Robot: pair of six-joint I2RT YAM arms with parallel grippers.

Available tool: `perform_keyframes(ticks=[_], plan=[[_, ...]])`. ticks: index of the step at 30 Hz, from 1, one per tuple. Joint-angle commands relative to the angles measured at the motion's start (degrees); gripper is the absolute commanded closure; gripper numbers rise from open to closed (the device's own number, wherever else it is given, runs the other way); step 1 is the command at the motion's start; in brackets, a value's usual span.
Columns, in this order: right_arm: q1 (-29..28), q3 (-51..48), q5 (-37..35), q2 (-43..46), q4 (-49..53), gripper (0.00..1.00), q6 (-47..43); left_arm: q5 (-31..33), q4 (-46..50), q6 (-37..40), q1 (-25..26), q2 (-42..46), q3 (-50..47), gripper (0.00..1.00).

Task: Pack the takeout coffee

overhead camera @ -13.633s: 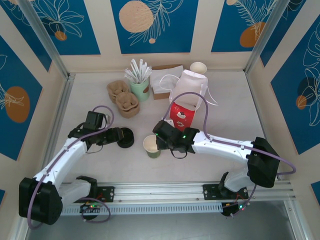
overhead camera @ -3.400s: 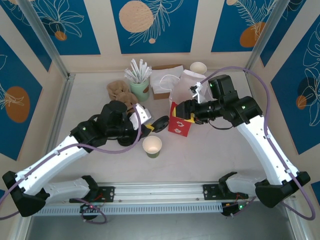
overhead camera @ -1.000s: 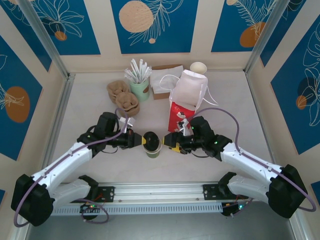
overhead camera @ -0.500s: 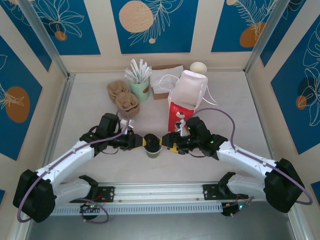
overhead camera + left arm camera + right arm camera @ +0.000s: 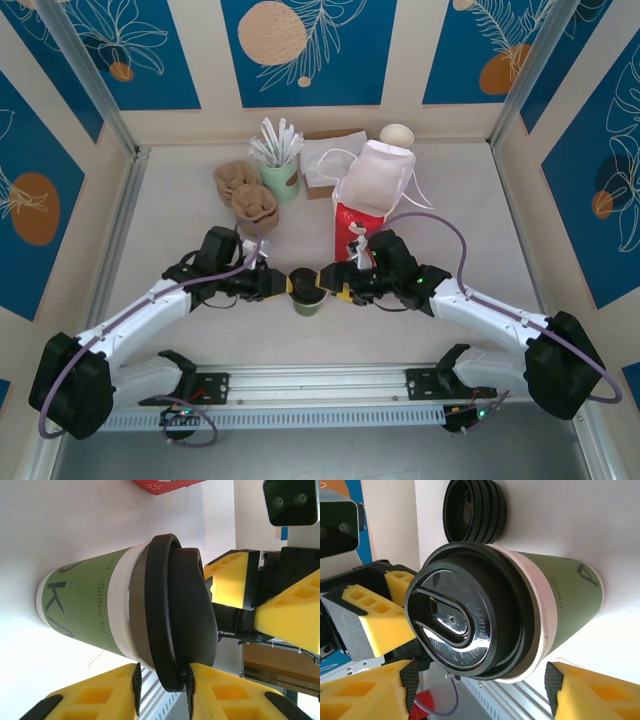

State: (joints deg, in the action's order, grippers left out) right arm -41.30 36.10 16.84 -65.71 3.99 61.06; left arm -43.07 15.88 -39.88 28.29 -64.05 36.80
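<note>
The takeout coffee (image 5: pixel 306 293) stands on the table (image 5: pixel 200 335) directly between the two claws. Its black lid (image 5: pixel 462 622) sits tilted on the rim, so I judge the capping as not yet done. The right gripper (image 5: pixel 334 284) is part open at the cup, close to the lid. The left gripper (image 5: pixel 283 284) has its fingers a little parted around the lid's edge, without pinching it. The red bag (image 5: pixel 360 222) stands just beyond the right gripper, and lifting the cup into it is not yet done.
</note>
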Motion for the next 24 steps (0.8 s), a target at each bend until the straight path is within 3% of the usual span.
perform_keyframes(ticks=[1, 15, 24], plan=[[-0.42, 1.86, -0.76, -0.63, -0.07, 0.3, -0.46, -0.52, 0.66, 2.0, -0.69, -1.01, -0.1, 0.7], [-1.11, 3.47, -1.71, -1.7, 1.21, 0.3, -1.36, -0.26, 0.58, 2.95, -0.83, -2.67, -0.5, 0.69], [-3.08, 5.36, -4.91, -1.59, 4.87, 0.3, -3.13, 2.15, 6.5, 5.19, -0.78, 1.31, 1.67, 0.54]])
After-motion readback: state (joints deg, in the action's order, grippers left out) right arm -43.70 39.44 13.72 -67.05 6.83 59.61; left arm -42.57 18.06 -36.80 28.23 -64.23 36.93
